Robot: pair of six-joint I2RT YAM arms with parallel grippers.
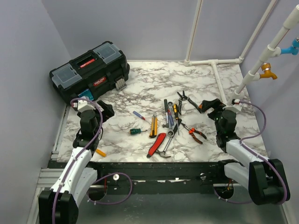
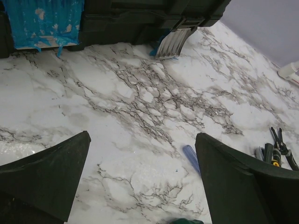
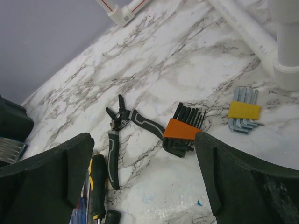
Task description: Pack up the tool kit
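Observation:
The black toolbox [image 1: 88, 70] with a red handle stands shut at the table's back left; its lower front [image 2: 140, 18] and a grey latch [image 2: 170, 43] show in the left wrist view. Loose tools lie mid-table: a blue-handled screwdriver [image 1: 139, 115] [image 2: 190, 156], a green screwdriver [image 1: 135, 131], a black-handled hammer [image 1: 156, 144], a wrench [image 1: 171, 127] and orange pliers [image 1: 196, 134]. My left gripper [image 1: 105, 111] [image 2: 142, 137] hangs open over bare marble in front of the box. My right gripper [image 1: 209, 106] [image 3: 145, 137] hangs open and empty above black pliers [image 3: 119, 126] and an orange-holdered hex key set [image 3: 182, 130].
A second hex key set in a yellow holder [image 3: 244, 111] lies near white pipes [image 3: 285, 42] at the right. A black and yellow screwdriver [image 3: 97, 186] lies by the right gripper's left finger. A small orange piece [image 1: 101, 152] rests at the near edge by the left arm.

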